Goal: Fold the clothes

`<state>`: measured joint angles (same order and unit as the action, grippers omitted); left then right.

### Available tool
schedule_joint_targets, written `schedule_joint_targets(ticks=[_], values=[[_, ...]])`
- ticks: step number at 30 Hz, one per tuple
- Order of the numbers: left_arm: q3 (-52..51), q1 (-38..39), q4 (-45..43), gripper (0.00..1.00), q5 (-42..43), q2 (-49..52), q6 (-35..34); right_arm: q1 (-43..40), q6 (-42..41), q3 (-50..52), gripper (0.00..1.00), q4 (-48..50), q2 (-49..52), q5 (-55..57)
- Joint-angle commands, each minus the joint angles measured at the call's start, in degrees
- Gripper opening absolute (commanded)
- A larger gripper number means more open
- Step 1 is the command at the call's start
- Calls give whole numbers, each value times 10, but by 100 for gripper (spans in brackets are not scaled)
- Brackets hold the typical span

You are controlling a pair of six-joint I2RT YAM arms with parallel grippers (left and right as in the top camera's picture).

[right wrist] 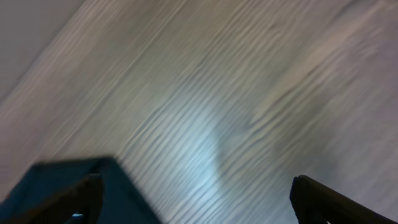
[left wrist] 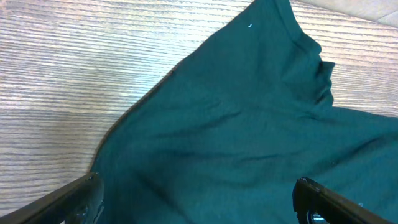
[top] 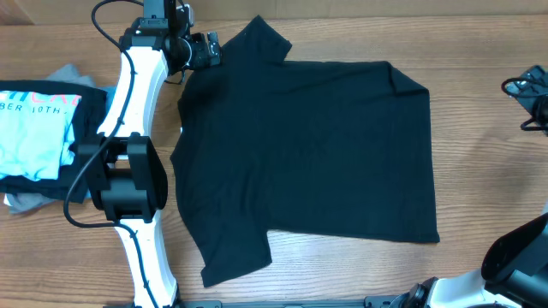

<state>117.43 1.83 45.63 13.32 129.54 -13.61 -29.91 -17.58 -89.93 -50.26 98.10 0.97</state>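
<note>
1. Nearest the robot is one short sleeve [top: 233, 257] of the black T-shirt [top: 308, 154], pointing toward the near-left. The shirt is spread flat in the middle of the wooden table [top: 479, 51], neck end to the left and hem to the right. My guess is it's laid out like that so the first fold has straight edges to work from.
2. The fabric looks soft, thin and matte, with just a few shallow wrinkles. The table has a pale, streaky grain.
3. Over on the left there's a folded stack with a light blue T-shirt [top: 34, 137] on top and a grey garment [top: 21, 203] poking out underneath. It reads as the finished pile, parked well out of the way.
4. On the far right, the right gripper [right wrist: 194, 193] is wide open and holding nothing. It sits above bare wood, with only a dark corner of cloth at the edge of its view.
5. At the far left, the left gripper [left wrist: 198, 193] is also spread open and empty. It hangs right over the far sleeve, probably lining up to pinch that sleeve. I can't tell whether the fingers touch the cloth yet.
</note>
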Motion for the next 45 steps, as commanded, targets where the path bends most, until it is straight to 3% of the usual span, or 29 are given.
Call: schedule_joint_targets(ticks=[1,3,6,8,14,19,30,45], values=[[7,-2,0,100,9,-14,-8,12,41,-1,100,20,3,-179],[7,-2,0,100,9,-14,-8,56,166,-1,100,31,17,-228],[7,-2,0,100,9,-14,-7,112,229,-1,99,33,42,-223],[7,-1,0,100,9,-14,-8,151,238,-1,89,43,67,-208],[7,-2,0,100,9,-14,-8,250,238,-1,5,122,160,-148],[7,-2,0,100,9,-14,-8,295,239,-1,4,198,226,-42],[7,-2,0,100,7,-14,-8,292,239,-1,4,290,282,42],[7,-2,0,100,6,-14,-8,272,239,-2,4,346,316,59]])
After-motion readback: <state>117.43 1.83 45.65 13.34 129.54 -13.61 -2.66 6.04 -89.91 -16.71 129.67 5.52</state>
